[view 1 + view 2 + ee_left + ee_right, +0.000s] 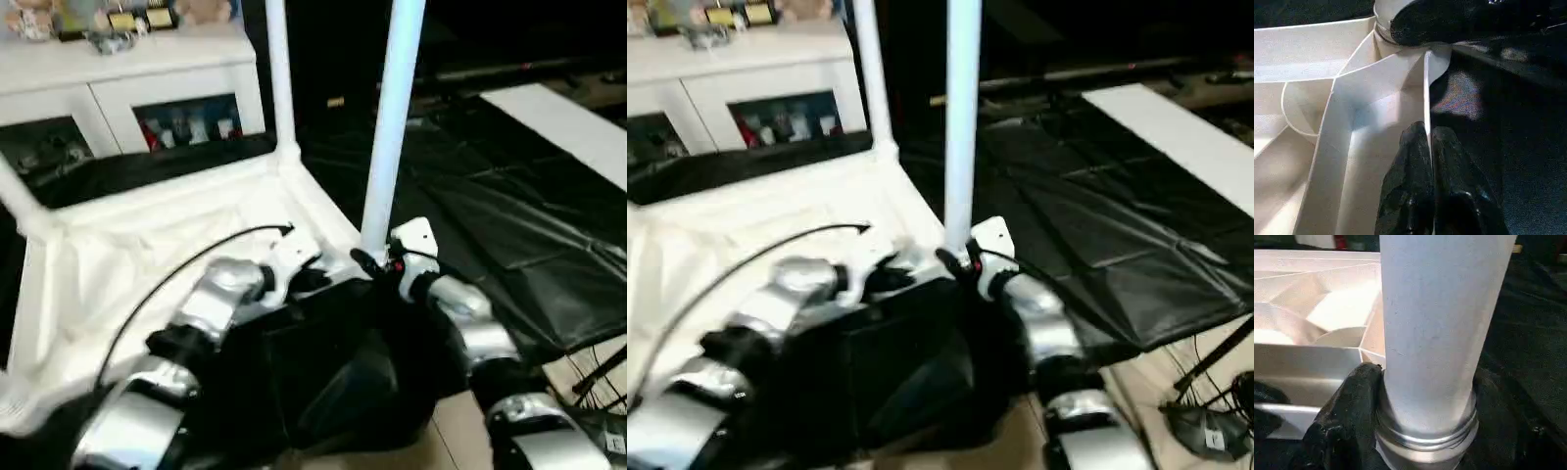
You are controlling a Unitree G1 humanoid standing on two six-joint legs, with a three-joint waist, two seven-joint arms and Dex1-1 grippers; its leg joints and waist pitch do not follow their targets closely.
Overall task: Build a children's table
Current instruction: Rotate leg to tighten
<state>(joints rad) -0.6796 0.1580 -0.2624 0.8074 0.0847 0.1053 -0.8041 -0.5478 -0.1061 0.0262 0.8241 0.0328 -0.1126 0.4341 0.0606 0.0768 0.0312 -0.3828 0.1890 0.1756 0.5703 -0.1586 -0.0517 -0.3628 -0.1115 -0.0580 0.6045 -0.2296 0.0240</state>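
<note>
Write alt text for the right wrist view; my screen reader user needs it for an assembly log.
The right gripper clasps the base of an upright white leg just above its threaded end, one black finger pressed to its side. Behind lies the upturned tabletop, its ribbed underside showing.

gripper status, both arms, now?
Left gripper: shut on the tabletop's side wall, the thin wall pinched between its fingers.
Right gripper: shut on the upright table leg, near its threaded base.
</note>
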